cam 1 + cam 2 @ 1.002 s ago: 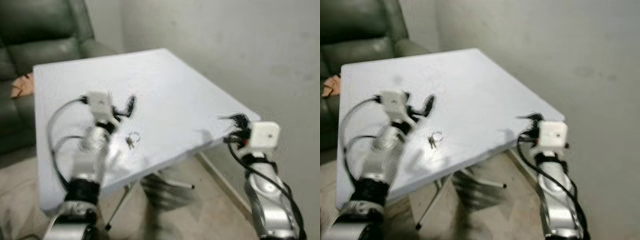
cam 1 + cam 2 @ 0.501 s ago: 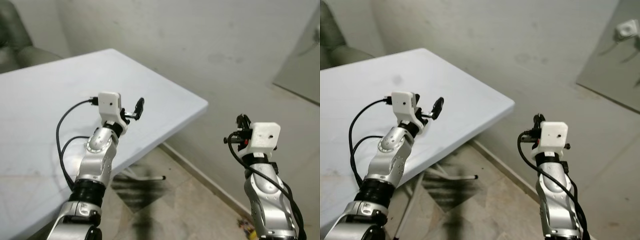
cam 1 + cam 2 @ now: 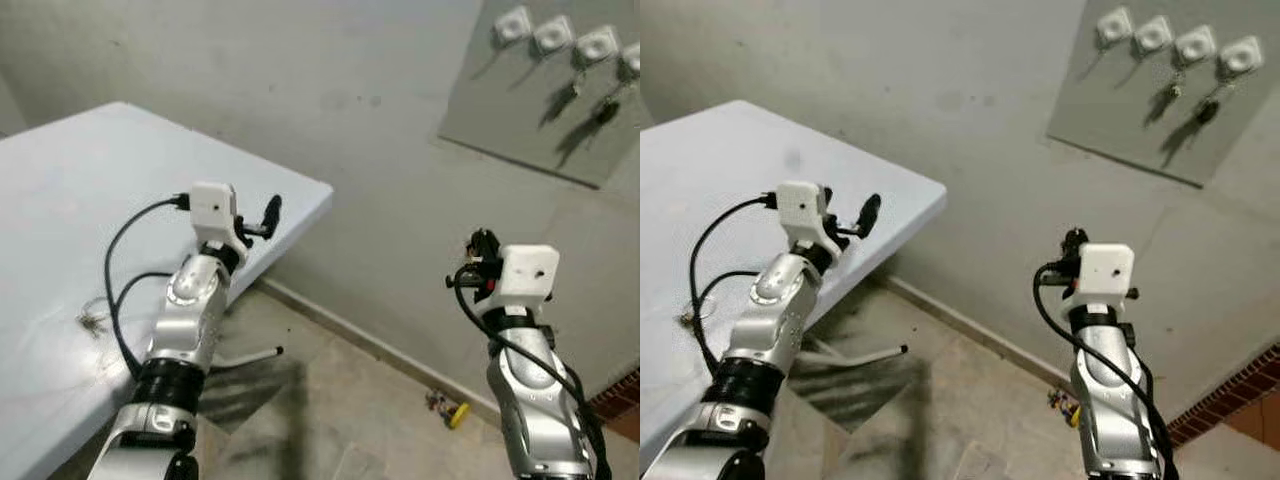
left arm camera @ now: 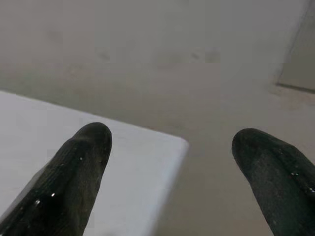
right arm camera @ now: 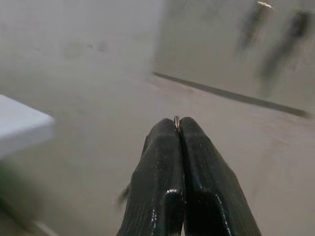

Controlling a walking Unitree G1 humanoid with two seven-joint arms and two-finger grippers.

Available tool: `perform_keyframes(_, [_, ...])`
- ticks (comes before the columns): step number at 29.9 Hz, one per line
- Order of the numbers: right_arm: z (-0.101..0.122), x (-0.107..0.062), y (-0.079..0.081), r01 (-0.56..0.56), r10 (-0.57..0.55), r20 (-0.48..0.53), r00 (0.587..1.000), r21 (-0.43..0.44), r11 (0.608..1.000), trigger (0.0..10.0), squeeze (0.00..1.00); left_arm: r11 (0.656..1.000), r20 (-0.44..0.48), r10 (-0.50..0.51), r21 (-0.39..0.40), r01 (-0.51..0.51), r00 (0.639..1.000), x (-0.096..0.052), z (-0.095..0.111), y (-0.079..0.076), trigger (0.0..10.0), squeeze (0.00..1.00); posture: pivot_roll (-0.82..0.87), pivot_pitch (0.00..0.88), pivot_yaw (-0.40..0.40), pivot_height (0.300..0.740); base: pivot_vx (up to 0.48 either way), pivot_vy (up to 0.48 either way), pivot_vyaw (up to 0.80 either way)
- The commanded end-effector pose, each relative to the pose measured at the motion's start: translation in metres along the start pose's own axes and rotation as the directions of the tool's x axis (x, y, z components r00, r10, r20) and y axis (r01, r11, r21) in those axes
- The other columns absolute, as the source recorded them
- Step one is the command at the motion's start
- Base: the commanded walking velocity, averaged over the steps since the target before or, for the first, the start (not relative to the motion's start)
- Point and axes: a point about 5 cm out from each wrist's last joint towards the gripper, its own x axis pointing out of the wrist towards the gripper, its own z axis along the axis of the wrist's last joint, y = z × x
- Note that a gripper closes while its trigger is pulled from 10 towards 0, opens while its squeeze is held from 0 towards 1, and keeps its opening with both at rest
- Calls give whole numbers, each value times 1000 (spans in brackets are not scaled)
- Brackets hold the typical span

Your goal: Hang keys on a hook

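The board [image 3: 1160, 90] on the wall serves as the landmark: a grey panel high on the wall, carrying a row of four white hooks [image 3: 1153, 34] along its top edge. Two sets of keys [image 3: 1173, 90] already dangle from the two hooks on the robot's right side of that row, dark against the panel. Below the board and towards its near side, the right gripper [image 5: 177, 129] is raised in front of the wall, its fingers pressed tight together; a thin sliver of metal, the ring [image 5: 176, 121], peeks out at the very tips, so it is pinching something small, though what hangs from it cannot be made out. In the right wrist view the board sits ahead of and above the fingertips, blurred, with dark key shapes on it. Well to the left of the board stands the white table [image 3: 60, 190], its corner pointing towards the wall. The left gripper [image 4: 172, 162] hovers just above that corner with its fingers [image 4: 81, 167] spread wide apart and nothing between them. On the table, far from the board, lies a small tangle of metal [image 3: 95, 321]. On the floor beneath the board, near the skirting, is a small yellow object [image 3: 457, 413].
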Motion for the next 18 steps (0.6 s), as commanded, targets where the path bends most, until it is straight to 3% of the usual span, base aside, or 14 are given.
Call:
perform_keyframes(1, [6, 1, 0, 13, -13, 26, 1000, 10, 1000, 10000, 0, 1000, -3, -15, 5, 15, 1000, 1, 2, -3, 10000, 0, 2, 47, -21, 740, 0, 0, -456])
perform_keyframes(18, [3, 3, -1, 50, -50, -25, 998, 4, 999, 10000, 0, 1000, -10, -4, -31, 4, 1000, 0, 0, -2, 10000, 0, 3, 44, -29, 740, 0, 0, -27])
